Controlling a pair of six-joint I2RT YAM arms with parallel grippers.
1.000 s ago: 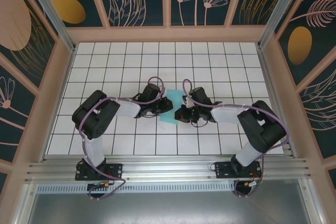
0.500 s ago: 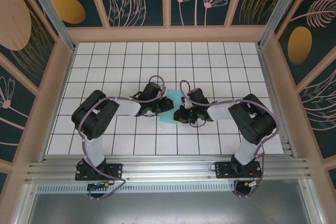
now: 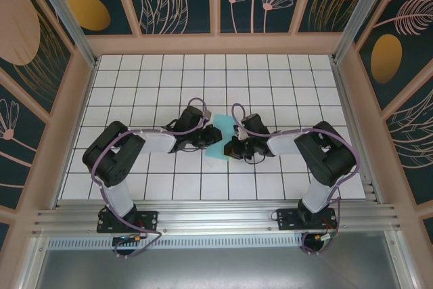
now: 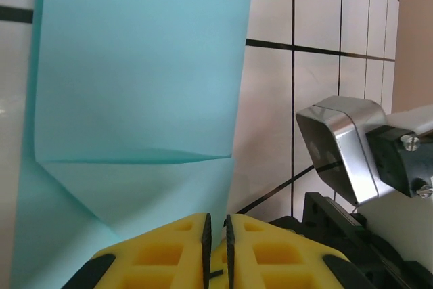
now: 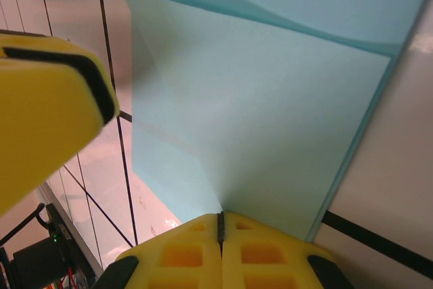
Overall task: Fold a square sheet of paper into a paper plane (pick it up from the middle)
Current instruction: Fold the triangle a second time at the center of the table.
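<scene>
Paper: square sheet of paper (image 4: 135,65), light teal, part-folded with several folds, one of them diagonal. It sits between the two sets of fingers, low over the white-tiled desk (image 3: 135,86).
Left fingers (image 4: 193,235): closed to a thin slit above the sheet; not pinching it.
Right fingers (image 5: 196,235): pressed fully together on the sheet's edge.
Reason for hold: judged that the right fingers' pinch steadies the thin sheet so a fold can be set.
Plane: not yet formed.
Risk: an uneven pull may skew a crease or tear the sheet.
</scene>
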